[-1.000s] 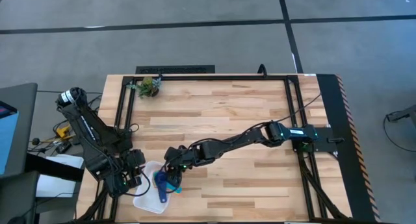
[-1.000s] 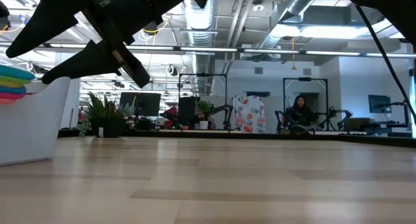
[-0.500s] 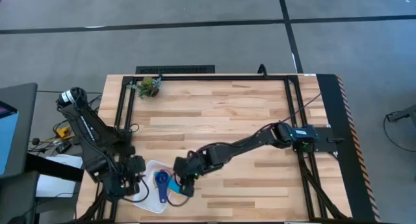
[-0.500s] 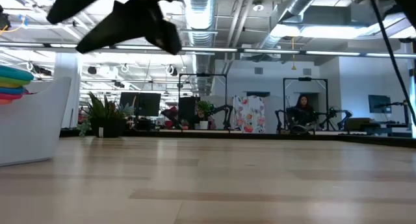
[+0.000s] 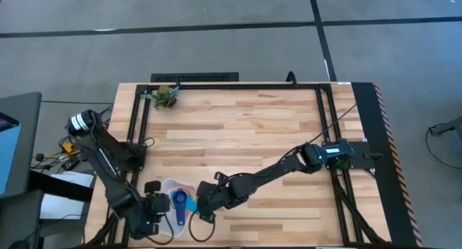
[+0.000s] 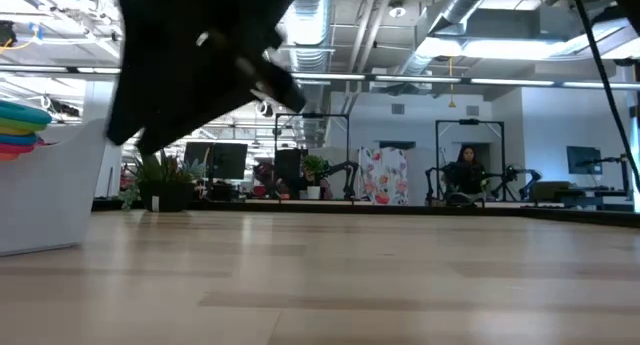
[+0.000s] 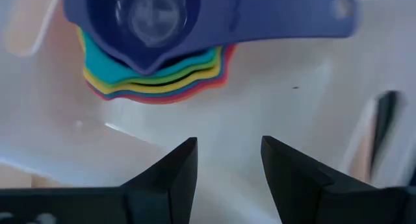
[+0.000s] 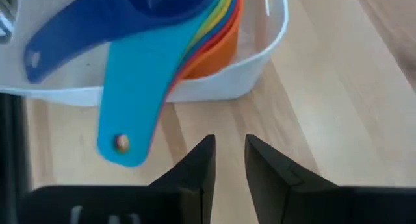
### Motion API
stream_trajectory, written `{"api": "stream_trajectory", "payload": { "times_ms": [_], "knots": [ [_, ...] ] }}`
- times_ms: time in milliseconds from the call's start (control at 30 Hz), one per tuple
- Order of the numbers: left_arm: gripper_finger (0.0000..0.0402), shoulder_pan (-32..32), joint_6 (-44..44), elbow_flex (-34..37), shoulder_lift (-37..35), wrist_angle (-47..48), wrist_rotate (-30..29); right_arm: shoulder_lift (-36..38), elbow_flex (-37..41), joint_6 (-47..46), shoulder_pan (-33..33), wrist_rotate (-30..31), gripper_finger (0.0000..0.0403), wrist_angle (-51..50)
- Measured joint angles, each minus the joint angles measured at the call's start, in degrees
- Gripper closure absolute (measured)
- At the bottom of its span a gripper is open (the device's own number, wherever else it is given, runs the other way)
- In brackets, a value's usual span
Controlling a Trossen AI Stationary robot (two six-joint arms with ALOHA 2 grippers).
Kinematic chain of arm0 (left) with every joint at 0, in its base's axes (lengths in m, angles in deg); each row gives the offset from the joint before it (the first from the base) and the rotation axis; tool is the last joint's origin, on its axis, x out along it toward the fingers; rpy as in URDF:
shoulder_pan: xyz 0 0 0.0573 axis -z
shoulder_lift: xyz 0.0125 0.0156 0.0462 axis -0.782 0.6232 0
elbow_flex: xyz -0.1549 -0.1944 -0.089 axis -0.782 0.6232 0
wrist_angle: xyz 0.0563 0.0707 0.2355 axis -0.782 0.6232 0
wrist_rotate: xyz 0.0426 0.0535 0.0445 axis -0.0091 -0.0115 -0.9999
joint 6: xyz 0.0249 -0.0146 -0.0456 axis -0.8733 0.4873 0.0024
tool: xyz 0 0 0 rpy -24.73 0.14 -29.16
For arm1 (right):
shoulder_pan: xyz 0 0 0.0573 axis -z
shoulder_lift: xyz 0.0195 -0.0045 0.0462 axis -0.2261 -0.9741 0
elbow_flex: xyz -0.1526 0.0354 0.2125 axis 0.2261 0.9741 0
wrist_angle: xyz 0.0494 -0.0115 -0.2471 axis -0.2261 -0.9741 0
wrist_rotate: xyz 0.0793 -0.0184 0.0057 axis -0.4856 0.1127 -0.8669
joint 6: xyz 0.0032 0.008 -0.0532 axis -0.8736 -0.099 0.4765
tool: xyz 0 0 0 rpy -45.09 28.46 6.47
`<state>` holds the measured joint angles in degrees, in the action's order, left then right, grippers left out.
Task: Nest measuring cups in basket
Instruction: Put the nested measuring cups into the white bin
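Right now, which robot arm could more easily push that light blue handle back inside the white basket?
Probably the right. Its tool is empty and sits outside the basket, facing the light blue handle that hangs over the rim. The left tool is over the basket's inside, to the left of the stack of cups.

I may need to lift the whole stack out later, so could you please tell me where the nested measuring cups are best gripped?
Probably by the handles. The measuring cups sit nested in the white basket, and the light blue handle sticks out over the rim above bare table. It is flat and thin, so the right claw, which faces that side, could close on it from outside the basket.
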<state>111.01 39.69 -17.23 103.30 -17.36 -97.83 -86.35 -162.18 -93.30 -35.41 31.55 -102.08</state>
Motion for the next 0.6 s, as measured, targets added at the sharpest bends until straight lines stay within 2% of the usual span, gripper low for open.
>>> {"api": "stream_trajectory", "payload": {
  "times_ms": [167, 600],
  "knots": [
    [0.0244, -1.8, -2.5, 0.0, 3.5, -3.9, 1.8, -0.8, 0.3, 0.4, 0.6, -0.3, 0.0301, 0.5],
    [0.0244, -7.0, -12.0, 0.0, 3.4, -11.7, 2.4, -0.7, 0.2, 8.8, 0.7, -7.1, 0.0301, 6.9]
  ]
}}
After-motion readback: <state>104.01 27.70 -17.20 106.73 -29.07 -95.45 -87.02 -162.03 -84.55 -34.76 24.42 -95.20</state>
